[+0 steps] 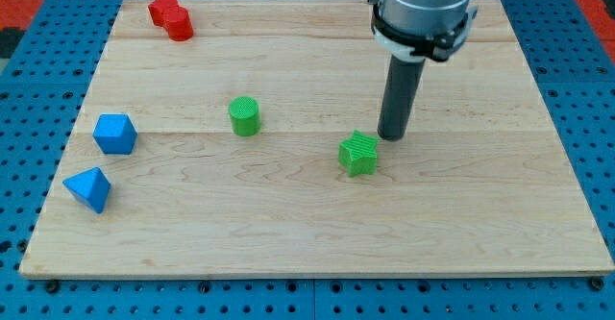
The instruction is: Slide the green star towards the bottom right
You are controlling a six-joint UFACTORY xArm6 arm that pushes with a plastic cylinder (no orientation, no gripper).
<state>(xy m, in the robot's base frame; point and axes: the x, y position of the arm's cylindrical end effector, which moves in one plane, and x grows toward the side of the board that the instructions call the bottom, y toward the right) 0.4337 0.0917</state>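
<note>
The green star [358,154] lies on the wooden board [461,214], a little right of the board's middle. My tip [391,135] stands just above and to the right of the star, very close to its upper right edge; I cannot tell if it touches. The dark rod rises from there to the arm's grey wrist [423,8] at the view's top.
A green cylinder [244,116] stands left of the star. A red block [171,16] lies near the board's top left corner. Two blue blocks sit at the left edge: one [114,134] above another [88,188]. A blue pegboard surrounds the board.
</note>
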